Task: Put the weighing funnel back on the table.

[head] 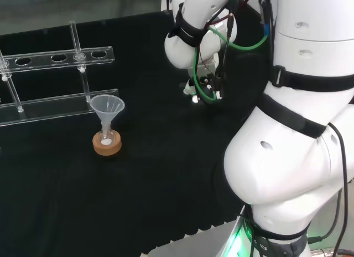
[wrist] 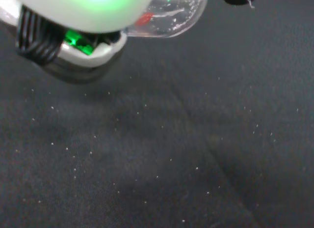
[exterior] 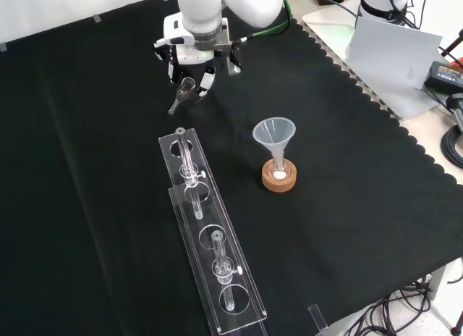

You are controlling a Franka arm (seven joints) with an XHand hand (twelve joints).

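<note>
Robot hand (exterior: 194, 61) hangs low over the far part of the surface (exterior: 347, 177) in the front view, its fingers (exterior: 189, 82) curled about the small clear weighing funnel (exterior: 182, 95), whose stem slants down toward the cloth. Whether the stem touches the cloth, I cannot tell. A long clear tube rack (exterior: 206, 234) stands nearer the camera. To its right the funnel (exterior: 274, 133) stands mouth up, well apart from the robot hand, stem in a small flask (exterior: 278, 168) on a cork ring (exterior: 279, 181).
</note>
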